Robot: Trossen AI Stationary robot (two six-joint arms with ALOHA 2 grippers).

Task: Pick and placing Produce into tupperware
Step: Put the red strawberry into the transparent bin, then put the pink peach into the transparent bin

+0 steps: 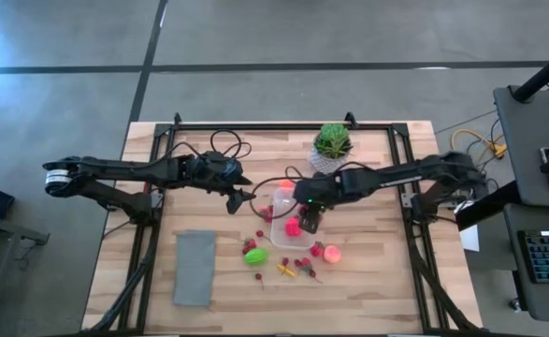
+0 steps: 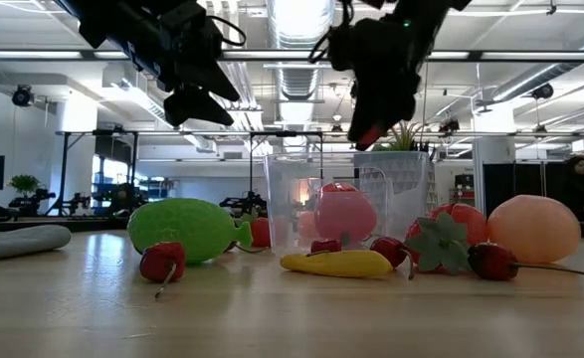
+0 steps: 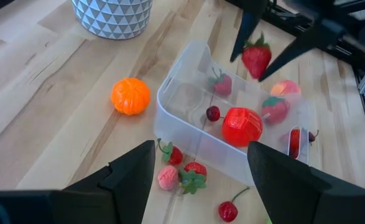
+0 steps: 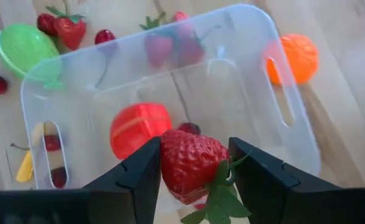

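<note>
The clear tupperware (image 4: pixel 170 81) stands mid-table (image 1: pixel 279 199). Inside it lie a red round piece (image 4: pixel 140 129) and a cherry (image 3: pixel 214 113). My right gripper (image 4: pixel 191 168) hangs over the tub, shut on a red toy strawberry (image 3: pixel 257 59). My left gripper (image 3: pixel 201 180) hovers open just left of the tub (image 1: pixel 241 198), empty. More produce lies on the wood around the tub: a green piece (image 1: pixel 255 256), an orange ball (image 3: pixel 130 96), a yellow piece (image 2: pixel 336 263), small strawberries and cherries (image 3: pixel 182 174). My right gripper pinches the strawberry by its two sides (image 4: pixel 170 163) between its two fingers (image 4: pixel 138 177). The fingers slant down from above. The strawberry is lifted clear over the tub's open top, with its leafy end (image 4: pixel 216 199) up toward the wrist and its tip pointing down.
A green spiky plant in a white patterned pot (image 1: pixel 332 145) stands behind the tub. A flat grey rectangle (image 1: pixel 195 267) lies at the near left. Black frame rails (image 1: pixel 152 168) run along the table's left, right and far edges. A peach-coloured ball (image 2: pixel 533 229) lies near right.
</note>
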